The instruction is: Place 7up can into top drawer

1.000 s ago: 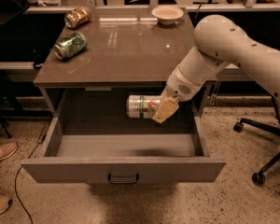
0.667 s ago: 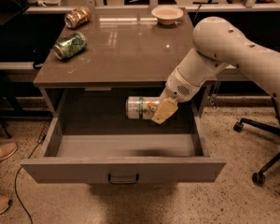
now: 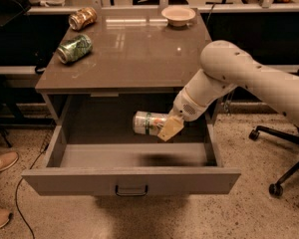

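The top drawer of the grey cabinet stands pulled wide open, its dark pull handle at the front centre. My gripper reaches in from the right and is shut on the 7up can, a pale silver can with green lettering. The can lies on its side in my grip, held in the air over the right half of the drawer's inside, above the drawer floor. One tan finger shows in front of the can; the other is hidden behind it.
On the cabinet top lie a dark-green can at the left and an orange-brown can behind it, with a pale bowl at the back right. An office chair base stands to the right. Shoes are at the left.
My gripper and the can have shifted slightly lower and a little to the left over the open drawer. The rest is unchanged.
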You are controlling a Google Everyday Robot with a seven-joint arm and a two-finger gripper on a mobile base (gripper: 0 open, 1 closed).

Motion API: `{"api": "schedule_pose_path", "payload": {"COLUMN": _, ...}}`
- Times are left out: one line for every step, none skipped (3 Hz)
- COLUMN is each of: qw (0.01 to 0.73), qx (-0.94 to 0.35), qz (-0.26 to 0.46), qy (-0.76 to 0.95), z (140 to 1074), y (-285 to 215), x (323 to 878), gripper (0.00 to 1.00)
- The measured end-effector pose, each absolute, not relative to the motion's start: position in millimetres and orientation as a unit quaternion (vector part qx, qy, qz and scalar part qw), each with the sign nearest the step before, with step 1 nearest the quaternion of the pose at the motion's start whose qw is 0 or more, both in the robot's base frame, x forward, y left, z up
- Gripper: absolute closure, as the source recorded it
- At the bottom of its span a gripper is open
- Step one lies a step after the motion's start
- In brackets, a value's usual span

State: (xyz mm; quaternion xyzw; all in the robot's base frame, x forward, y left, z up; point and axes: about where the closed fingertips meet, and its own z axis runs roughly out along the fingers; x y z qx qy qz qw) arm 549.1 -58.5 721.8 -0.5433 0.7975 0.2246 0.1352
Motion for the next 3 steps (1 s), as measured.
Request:
{"api": "schedule_pose_path", "payload": {"qw": 0.140, "qx": -0.513, "qz": 0.233, "qy": 0.814, "z": 684.9, "y": -48.0, "x": 561.0, "gripper": 1.00}}
{"api": "schedule_pose_path", "payload": {"qw": 0.156, "qx": -0.478, "qz": 0.241, "qy": 0.831, "z": 658.5, "y": -31.4, "x": 571.3, "gripper": 0.82}}
{"api": "schedule_pose_path", "payload": {"qw": 0.176, "qx": -0.456, "qz": 0.248, "qy": 0.836, "z": 642.5, "y": -11.4, "x": 582.8, "gripper": 0.51}}
